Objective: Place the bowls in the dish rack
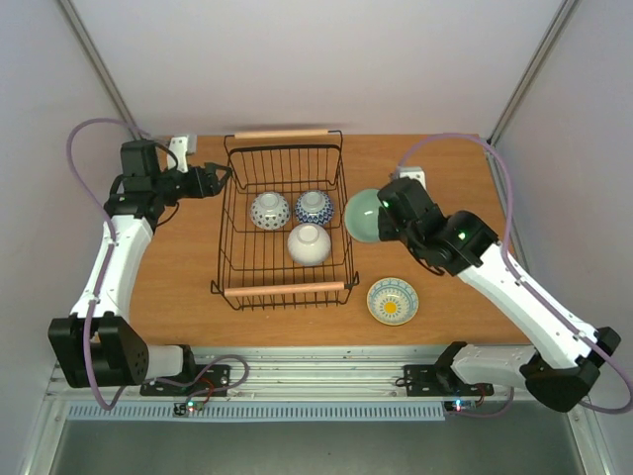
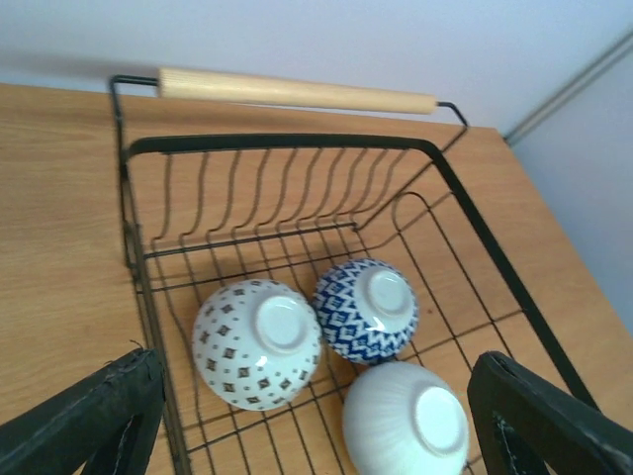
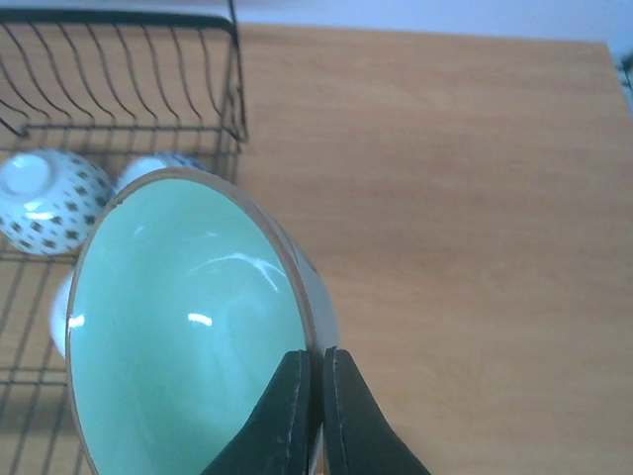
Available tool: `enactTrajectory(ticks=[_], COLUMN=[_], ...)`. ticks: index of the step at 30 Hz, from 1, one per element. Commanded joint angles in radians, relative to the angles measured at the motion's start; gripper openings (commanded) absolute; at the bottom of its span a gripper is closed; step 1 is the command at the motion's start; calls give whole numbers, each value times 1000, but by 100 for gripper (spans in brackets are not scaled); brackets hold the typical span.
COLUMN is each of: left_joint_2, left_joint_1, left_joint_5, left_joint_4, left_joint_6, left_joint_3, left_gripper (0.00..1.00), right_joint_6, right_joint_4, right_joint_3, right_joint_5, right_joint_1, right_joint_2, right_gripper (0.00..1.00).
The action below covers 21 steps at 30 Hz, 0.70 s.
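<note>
The black wire dish rack [image 1: 226, 218] with wooden handles stands mid-table. Three bowls lie upside down in it: a white one with dark diamonds [image 2: 255, 341], a blue-and-white patterned one [image 2: 368, 309] and a plain white ribbed one [image 2: 407, 421]. My right gripper [image 3: 318, 381] is shut on the rim of a pale green bowl [image 3: 188, 327], held tilted in the air just right of the rack's right wall [image 1: 348, 213]. A bowl with a yellow centre [image 1: 393, 301] sits upright on the table right of the rack. My left gripper [image 1: 220, 179] hangs open at the rack's far left corner, holding nothing.
A white fitting [image 1: 179, 148] sits at the back left of the table and another [image 1: 415, 176] at the back right. Bare wood [image 1: 178, 287] lies left of the rack. Pale walls [image 1: 297, 59] close in the table at the back and sides.
</note>
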Motion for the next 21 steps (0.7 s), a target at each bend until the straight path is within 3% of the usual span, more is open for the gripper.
enactTrajectory(ticks=[1,6,15,21], left_joint_2=[25,44,66,113], left_joint_1=[-16,-57,-184,-220], left_joint_5=[193,369,514,476], left_joint_4=[32,23,-70,-80], left_joint_6=[18,29,129,163], left_joint_3=[15,25,57,61], left_gripper=[84,85,84,82], right_joint_6=[-131,-184,-214,-213], right_joint_4=[173,216,243,244], right_joint_3=[131,242,365,399], right_joint_5=[-23,-81,-156,-187], right_joint_1=[0,0,-1,-1], right_joint_2=[82,202,361,400], right_gripper=[1,1,1,1])
